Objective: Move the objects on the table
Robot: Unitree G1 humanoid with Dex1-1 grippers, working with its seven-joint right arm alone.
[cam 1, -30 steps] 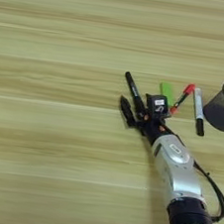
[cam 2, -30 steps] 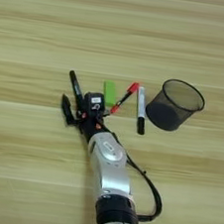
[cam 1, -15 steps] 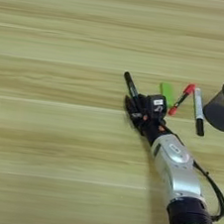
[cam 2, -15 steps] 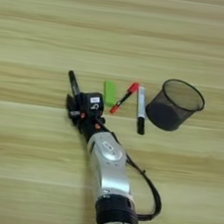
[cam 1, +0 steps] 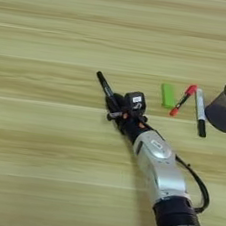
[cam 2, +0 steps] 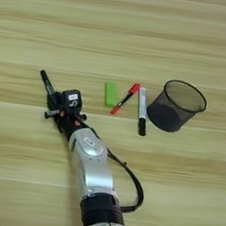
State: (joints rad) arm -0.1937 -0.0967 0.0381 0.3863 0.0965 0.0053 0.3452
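Lying on the surface (cam 1: pixel 40 141), up-left to down-right: black marker (cam 1: pixel 104 85), its lower end running in under the hand (cam 1: pixel 119 108). Upper tip free, pointing away from the arm (cam 1: pixel 158 164); the marker's long axis roughly continues the forearm's line. The hand sits directly over the marker's near end, fingers about it and apparently clenched on it, though contact itself is masked by the black body of the hand. Only the right arm is at work, and it is the one at the marker.

Remaining items, well to the right of the hand, in a loose row:
- green block (cam 2: pixel 110 93), upright in the picture, untouched.
- red pen (cam 2: pixel 125 98), slanted, cap up-right, just beside the block.
- white marker (cam 2: pixel 141 109), black cap toward the robot, between the pen and the mesh cup (cam 2: pixel 176 106).

Change against the earlier frames: the view has not shifted. Relative to the block, however, hand and black marker now stand clearly further left, so the marker has been drawn away from the group; block, pen and white marker keep their arrangement.
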